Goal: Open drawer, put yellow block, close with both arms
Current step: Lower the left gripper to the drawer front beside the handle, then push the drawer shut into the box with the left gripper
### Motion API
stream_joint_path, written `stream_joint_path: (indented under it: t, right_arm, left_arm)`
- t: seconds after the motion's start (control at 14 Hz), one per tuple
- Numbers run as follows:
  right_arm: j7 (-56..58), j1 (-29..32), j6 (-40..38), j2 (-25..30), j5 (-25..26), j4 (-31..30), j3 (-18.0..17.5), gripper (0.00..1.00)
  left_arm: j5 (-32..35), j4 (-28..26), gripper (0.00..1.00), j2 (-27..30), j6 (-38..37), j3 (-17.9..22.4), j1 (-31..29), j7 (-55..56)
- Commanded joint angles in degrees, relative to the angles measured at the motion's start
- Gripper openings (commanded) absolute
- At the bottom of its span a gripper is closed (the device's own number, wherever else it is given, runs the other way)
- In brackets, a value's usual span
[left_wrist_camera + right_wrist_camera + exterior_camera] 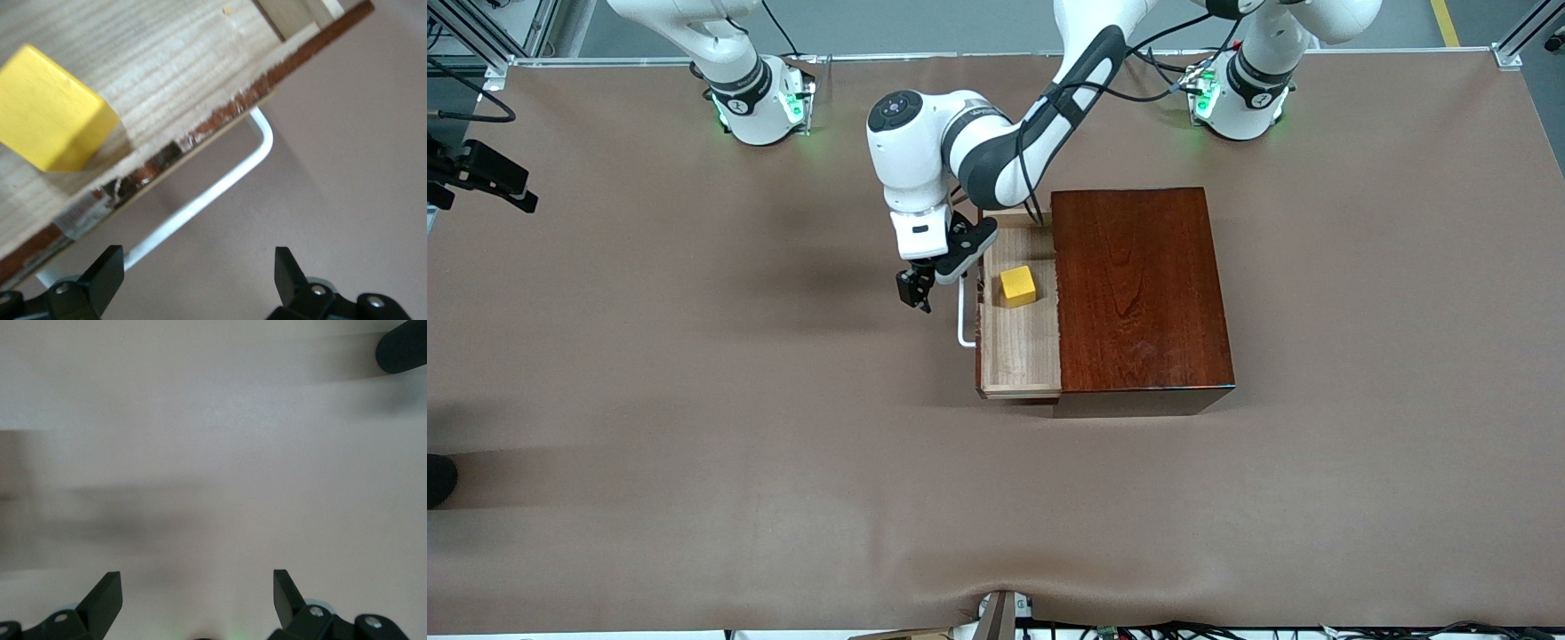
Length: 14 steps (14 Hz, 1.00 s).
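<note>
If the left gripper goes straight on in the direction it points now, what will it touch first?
Most likely the table. The left gripper is open and hangs beside the open drawer, with the white handle just ahead between its fingers. Depth is unclear, so it may brush the handle first. The yellow block lies off this line.

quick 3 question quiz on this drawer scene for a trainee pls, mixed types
1. True or false: the yellow block lies in the open drawer.
2. The left claw is: A) shut on the block B) open beside the white handle C) on the dark box.
3. Fill in: the right claw is open over bare ____.

Key: 1 true; 2 B; 3 table.
</note>
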<state>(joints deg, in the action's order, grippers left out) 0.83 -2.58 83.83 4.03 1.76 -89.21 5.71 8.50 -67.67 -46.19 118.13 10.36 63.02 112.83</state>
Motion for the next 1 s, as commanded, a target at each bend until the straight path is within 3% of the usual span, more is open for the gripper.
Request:
stream_joint_path:
  t: [0.0,0.93]
  right_arm:
    - [1.02,0.65,-0.51,-0.6,-0.09,1.32,-0.34,1.0]
    - [1.1,-0.14,-1.3,-0.34,-0.09,1.15,-0.52,1.0]
  left_arm:
    - [0.46,0.17,1.0,1.54,-4.3,-0.25,-0.35,0.82]
    - [-1.12,-0.44,1.0,2.51,-8.79,-0.16,-2.99,-0.24]
